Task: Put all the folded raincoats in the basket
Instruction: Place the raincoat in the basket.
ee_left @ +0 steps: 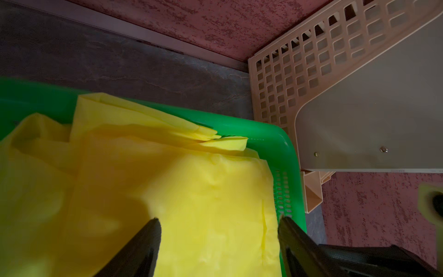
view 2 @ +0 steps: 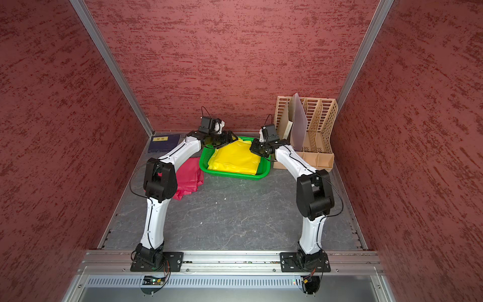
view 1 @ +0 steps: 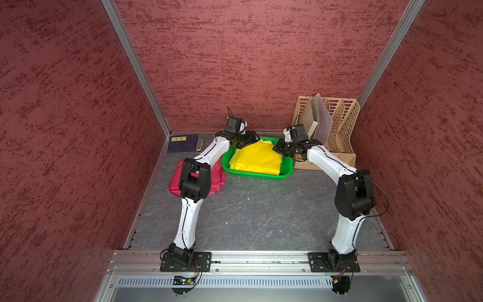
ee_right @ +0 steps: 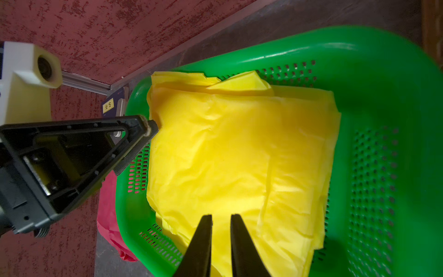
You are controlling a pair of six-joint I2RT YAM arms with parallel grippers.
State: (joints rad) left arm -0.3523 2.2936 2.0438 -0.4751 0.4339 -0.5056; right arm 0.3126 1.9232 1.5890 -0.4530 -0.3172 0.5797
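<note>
Yellow folded raincoat [view 1: 257,158] lies inside green basket [view 1: 256,175], at far end of desk [view 1: 248,214]. Your left tool [ee_left: 218,218] stands wide over raincoat, holds nothing. Your right tool [ee_right: 221,215] is narrow, jaws almost together, empty, above raincoat edge. Red cloth [view 1: 218,177] lies beside basket on left-arm side, beige file rack [view 1: 342,125] on other side.

Basket [view 1: 257,176] on bench [view 1: 248,217] near rear edge, about midway between side edges. Raincoat [view 1: 257,157] flat inside basket, covering most of its floor, rear edge lapping onto rear rim. File rack [view 1: 342,125] in rear right corner, just beside basket's right end. Folded cloth [view 1: 219,177] on bench just beside basket's left end. Book [view 1: 181,143] in rear left corner, behind cloth.
</note>
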